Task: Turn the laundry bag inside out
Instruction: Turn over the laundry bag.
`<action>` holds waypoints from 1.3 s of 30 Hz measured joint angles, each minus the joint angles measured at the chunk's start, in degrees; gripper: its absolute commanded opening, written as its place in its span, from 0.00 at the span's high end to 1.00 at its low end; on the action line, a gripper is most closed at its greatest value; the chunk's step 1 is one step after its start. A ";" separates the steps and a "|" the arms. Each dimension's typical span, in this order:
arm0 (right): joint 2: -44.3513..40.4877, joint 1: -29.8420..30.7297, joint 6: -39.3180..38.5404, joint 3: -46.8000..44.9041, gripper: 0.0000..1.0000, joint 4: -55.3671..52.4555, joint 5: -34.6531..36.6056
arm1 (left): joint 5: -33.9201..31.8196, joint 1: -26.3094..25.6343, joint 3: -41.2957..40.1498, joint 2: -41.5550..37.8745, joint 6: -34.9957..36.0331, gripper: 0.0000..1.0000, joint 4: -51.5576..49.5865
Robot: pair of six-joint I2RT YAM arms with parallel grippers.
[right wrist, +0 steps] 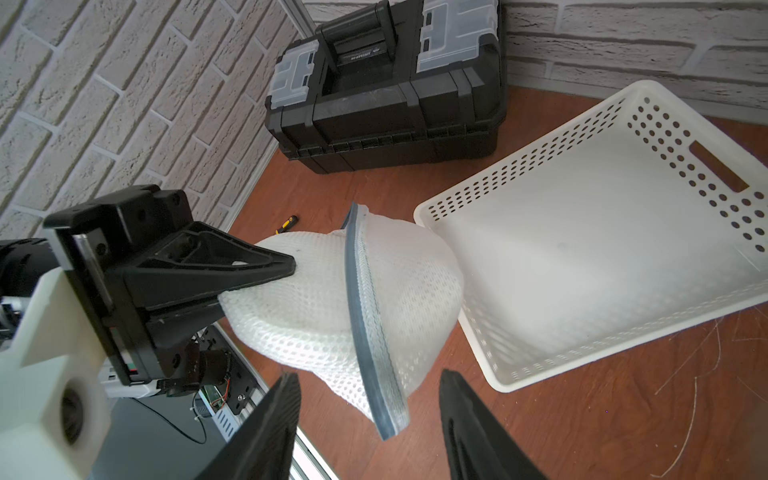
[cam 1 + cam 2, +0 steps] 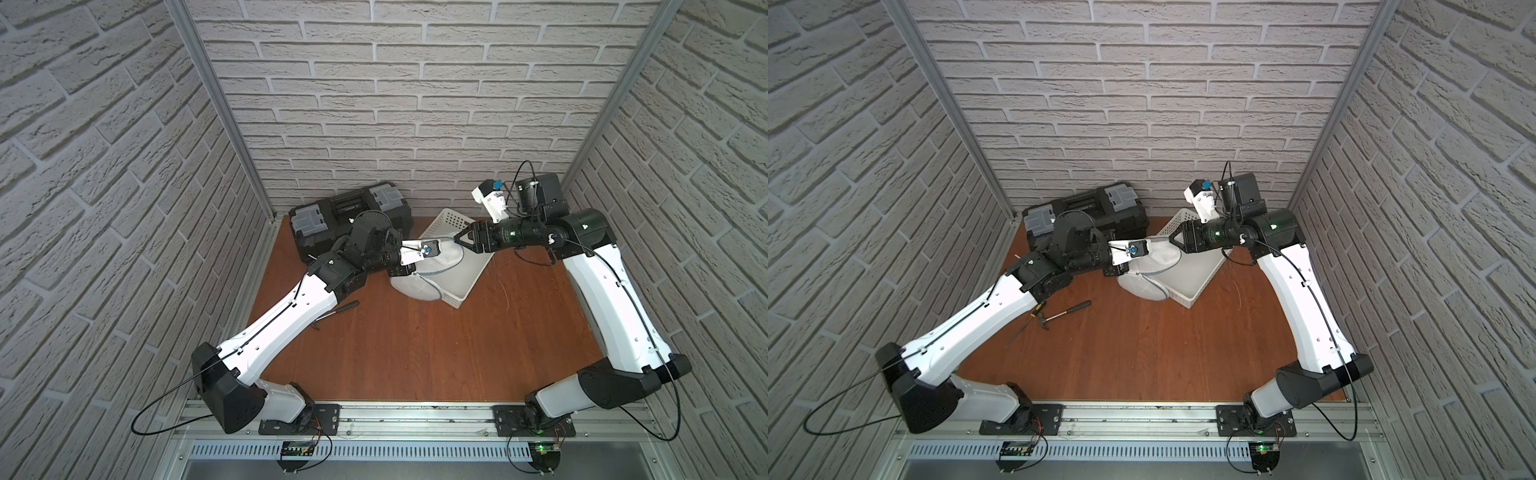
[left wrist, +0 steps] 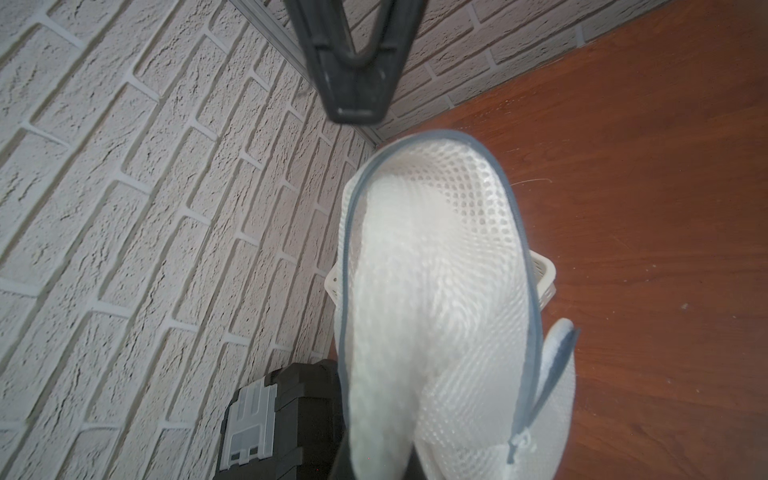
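- Both top views: the laundry bag (image 2: 440,261) hangs mid-frame beside the basket (image 2: 469,276); it may catch on it.
- Left wrist: the bag, stretched at lower middle, could slip.
- Right wrist: left gripper (image 1: 291,266) pinches the bag firmly. Right gripper (image 1: 369,376), open and empty at the bottom edge, may miss the grey trim (image 1: 361,307).

White mesh laundry bag (image 1: 299,299), held up by my left gripper (image 1: 282,270).
It's a rounded dome with grey zipper trim arcing across it, pinched at one side, hanging just beside a corner of the basket (image 1: 519,166).
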 measured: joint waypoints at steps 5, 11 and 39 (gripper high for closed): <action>2.27 1.49 -1.70 0.74 0.60 -1.70 2.82 | -0.15 -0.26 0.68 0.00 0.44 1.00 -0.74; 3.78 1.79 -2.89 0.76 0.88 -2.21 6.29 | -0.76 -0.42 0.70 0.02 0.94 1.00 -1.51; -2.99 -13.05 17.31 -22.47 0.26 16.24 -16.24 | -8.41 -7.96 -10.88 -8.17 18.75 1.00 17.64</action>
